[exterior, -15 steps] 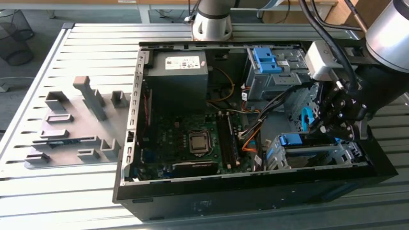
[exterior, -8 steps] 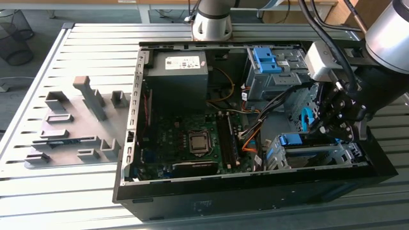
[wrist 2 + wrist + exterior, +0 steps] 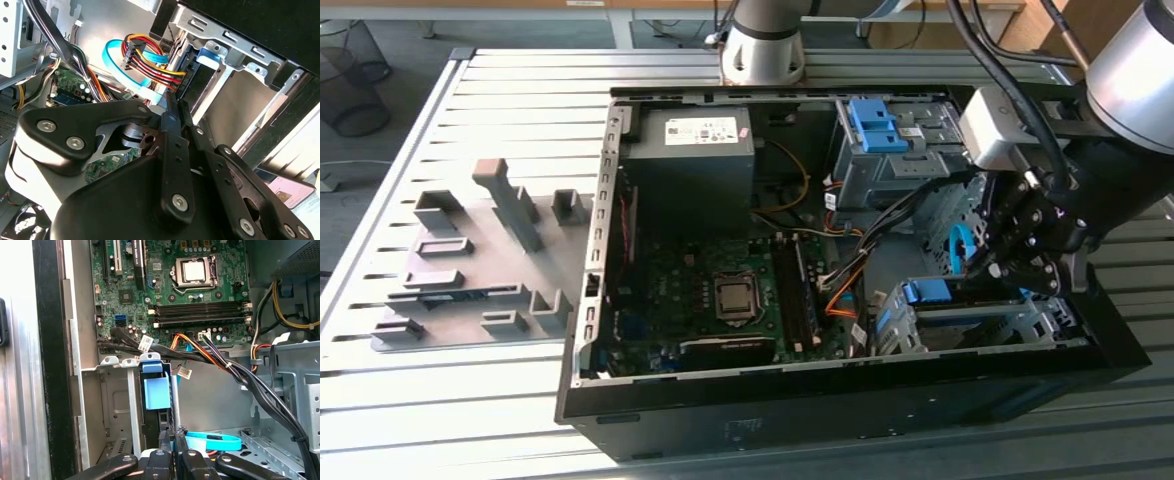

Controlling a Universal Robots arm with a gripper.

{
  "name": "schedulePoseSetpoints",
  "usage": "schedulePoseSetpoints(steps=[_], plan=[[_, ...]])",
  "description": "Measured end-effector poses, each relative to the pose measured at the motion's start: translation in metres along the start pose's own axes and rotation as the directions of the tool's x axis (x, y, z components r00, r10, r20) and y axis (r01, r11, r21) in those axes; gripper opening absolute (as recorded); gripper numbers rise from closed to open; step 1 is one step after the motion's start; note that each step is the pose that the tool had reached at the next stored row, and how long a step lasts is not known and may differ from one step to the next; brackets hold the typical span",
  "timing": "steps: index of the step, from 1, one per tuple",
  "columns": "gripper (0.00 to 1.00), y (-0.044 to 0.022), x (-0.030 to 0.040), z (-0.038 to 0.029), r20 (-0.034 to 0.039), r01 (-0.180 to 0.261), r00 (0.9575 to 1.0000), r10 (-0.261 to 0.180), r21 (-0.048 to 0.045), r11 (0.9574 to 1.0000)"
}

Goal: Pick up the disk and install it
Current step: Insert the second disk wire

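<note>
The disk (image 3: 931,292) stands edge-on in the grey drive cage (image 3: 974,325) at the near corner of the open computer case, on the exterior view's right. Its blue plastic rail and tab (image 3: 156,390) stick out of the cage slot in the first wrist view. In the second wrist view the disk (image 3: 187,82) is a dark slab beside the cage wall (image 3: 240,95). My gripper (image 3: 1011,268) hangs just over that cage. Its fingers are shut together, and in both wrist views the gripper (image 3: 173,437) (image 3: 172,102) has its tips at the disk's outer end.
Bundled cables (image 3: 215,357) and a light blue flat cable (image 3: 215,442) run close beside the cage. The motherboard (image 3: 720,290), a grey power supply box (image 3: 694,150) and an upper bay with blue brackets (image 3: 881,125) occupy the case. Grey fixture blocks (image 3: 467,260) sit on the slatted table.
</note>
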State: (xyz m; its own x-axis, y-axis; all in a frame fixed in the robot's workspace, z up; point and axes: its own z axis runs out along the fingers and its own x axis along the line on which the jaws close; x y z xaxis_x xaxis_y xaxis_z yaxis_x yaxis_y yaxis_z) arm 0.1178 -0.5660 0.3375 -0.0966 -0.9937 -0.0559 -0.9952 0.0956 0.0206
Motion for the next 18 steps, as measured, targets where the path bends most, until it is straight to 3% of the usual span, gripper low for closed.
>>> schedulePoseSetpoints(steps=[18], plan=[[0.17, -0.0002, 0.0005, 0.0053, 0.0013, 0.0, 1.0, 0.0, -0.0001, 1.0]])
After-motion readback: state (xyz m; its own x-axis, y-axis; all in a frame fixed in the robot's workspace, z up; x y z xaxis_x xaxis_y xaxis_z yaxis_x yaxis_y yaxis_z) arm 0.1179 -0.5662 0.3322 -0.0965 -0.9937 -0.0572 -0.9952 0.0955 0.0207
